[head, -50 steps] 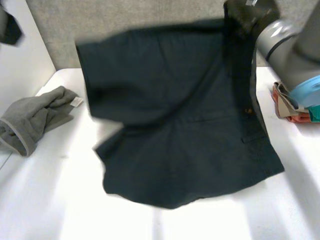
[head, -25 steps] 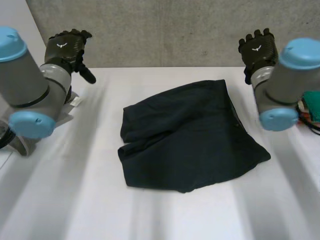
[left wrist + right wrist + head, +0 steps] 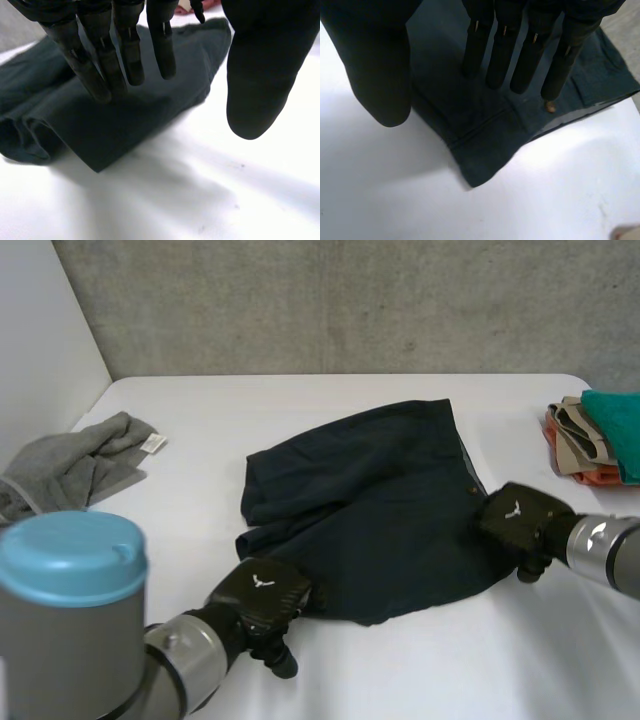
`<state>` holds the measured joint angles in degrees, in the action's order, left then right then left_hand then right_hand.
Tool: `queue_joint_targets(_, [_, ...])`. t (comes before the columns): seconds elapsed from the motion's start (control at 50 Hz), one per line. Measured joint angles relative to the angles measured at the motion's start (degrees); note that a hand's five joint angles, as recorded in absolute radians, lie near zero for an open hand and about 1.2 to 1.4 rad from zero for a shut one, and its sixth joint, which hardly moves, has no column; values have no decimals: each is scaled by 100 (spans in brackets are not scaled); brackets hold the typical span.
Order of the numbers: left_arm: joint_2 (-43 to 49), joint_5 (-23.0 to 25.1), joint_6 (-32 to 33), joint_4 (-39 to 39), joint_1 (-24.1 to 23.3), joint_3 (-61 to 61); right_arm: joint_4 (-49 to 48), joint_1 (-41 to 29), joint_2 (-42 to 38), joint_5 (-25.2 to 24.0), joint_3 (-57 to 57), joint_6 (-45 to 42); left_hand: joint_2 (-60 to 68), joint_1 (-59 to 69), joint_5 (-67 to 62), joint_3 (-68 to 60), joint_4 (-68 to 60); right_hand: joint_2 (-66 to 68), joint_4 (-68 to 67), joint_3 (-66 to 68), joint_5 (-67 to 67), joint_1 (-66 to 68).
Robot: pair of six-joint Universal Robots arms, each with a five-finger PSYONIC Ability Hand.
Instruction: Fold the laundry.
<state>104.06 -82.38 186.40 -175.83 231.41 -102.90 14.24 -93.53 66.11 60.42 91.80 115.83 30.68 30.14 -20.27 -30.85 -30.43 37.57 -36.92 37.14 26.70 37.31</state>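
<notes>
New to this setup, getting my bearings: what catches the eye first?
A dark garment lies crumpled on the table, with the open left hand at its near corner and the open right hand at its right corner. A grey towel sits at the table's left edge, folded cloths at its right.

White table, crumpled grey towel at its left, folded clothes stack at right, concrete wall
</notes>
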Motion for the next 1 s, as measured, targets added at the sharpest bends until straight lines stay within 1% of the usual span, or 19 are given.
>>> queue_joint_targets(0.1, [661,-185,13,-196,-28,333,-859,221,-267,-324,500,-117,-158,-100,184,138,178,-44,128,-157,-200,-62])
queue_joint_targets(0.2, [1067,-385,75,-343,-13,656,-1431,286,-471,-399,648,-5,-526,-462,567,519,564,-44,146,-157,-237,-63])
queue_joint_targets(0.26, [1294,-541,211,-468,13,885,-1724,269,-547,-429,706,145,-545,-480,590,541,587,-44,146,-158,-245,-63])
queue_joint_targets(0.36, [1622,-749,541,-682,55,1271,-2113,212,-519,-472,814,427,-544,-480,590,541,587,-44,146,-170,-245,-63])
queue_joint_targets(0.54, [2139,-848,1052,-944,104,1898,-2462,196,-520,-467,878,644,-513,-458,423,526,445,-44,141,-166,-197,-63])
queue_joint_targets(0.6, [2395,-866,1296,-1039,119,2192,-2583,190,-580,-459,869,691,-92,-18,5,115,25,264,-298,288,317,297])
queue_joint_targets(0.66, [2542,-873,1445,-1109,128,2343,-2648,185,-607,-455,859,718,-92,-18,5,115,25,440,-480,467,489,473])
queue_joint_targets(0.68, [2648,-878,1563,-1174,135,2443,-2727,173,-636,-448,850,754,522,662,-572,-510,-563,940,-989,972,969,859])
queue_joint_targets(0.76, [2884,-882,1901,-1445,154,2640,-2907,126,-691,-411,823,842,1002,1096,-1019,-982,-1027,2646,-2654,2615,2599,2173])
queue_joint_targets(0.78, [2921,-882,1975,-1520,156,2665,-2933,115,-698,-397,816,855,1004,1095,-1022,-990,-1034,2851,-2914,2867,2833,2328])
queue_joint_targets(0.86, [3003,-884,2270,-1853,160,2705,-2996,61,-720,-304,781,899,923,1021,-911,-856,-894,2934,-3132,3054,3105,2445])
queue_joint_targets(0.9, [3022,-881,2455,-2098,164,2685,-3005,23,-729,-232,760,944,597,749,-551,-522,-526,2934,-3144,3059,3126,2525])
queue_joint_targets(1.0, [3053,-850,2692,-2480,200,2645,-2988,-56,-730,-123,730,1112,525,683,-482,-450,-471,2935,-3147,3066,3139,2532])
